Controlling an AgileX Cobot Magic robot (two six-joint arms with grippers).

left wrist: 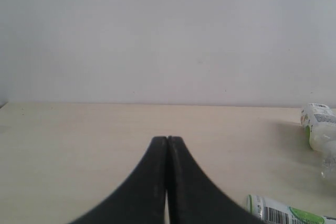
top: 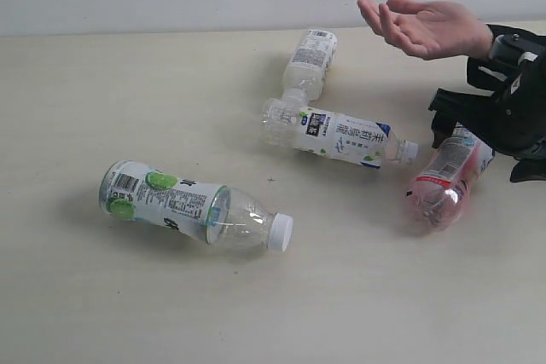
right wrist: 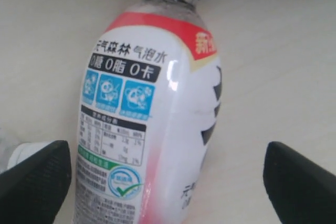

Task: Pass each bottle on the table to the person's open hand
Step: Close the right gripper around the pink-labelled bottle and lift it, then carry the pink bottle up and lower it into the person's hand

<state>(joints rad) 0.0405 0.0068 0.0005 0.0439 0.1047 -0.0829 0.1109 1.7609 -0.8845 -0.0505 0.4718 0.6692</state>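
Four bottles lie on their sides on the table (top: 128, 313). A green-spotted one (top: 183, 206) is at the left, and another white-capped one (top: 310, 61) lies far back. A blue-accented bottle (top: 341, 135) is in the middle. The pink bottle (top: 445, 181) lies at the right. My right gripper (top: 478, 138) is open astride the pink bottle (right wrist: 152, 108), one finger (right wrist: 37, 177) on each side and neither touching it. My left gripper (left wrist: 167, 141) is shut and empty, well above the table; it is outside the exterior view.
The person's open hand (top: 422, 27) hovers palm up above the table's far right, just beyond my right arm. In the left wrist view the far bottle (left wrist: 320, 124) and the green-spotted bottle (left wrist: 286, 211) show at the edge. A pale wall stands behind the table.
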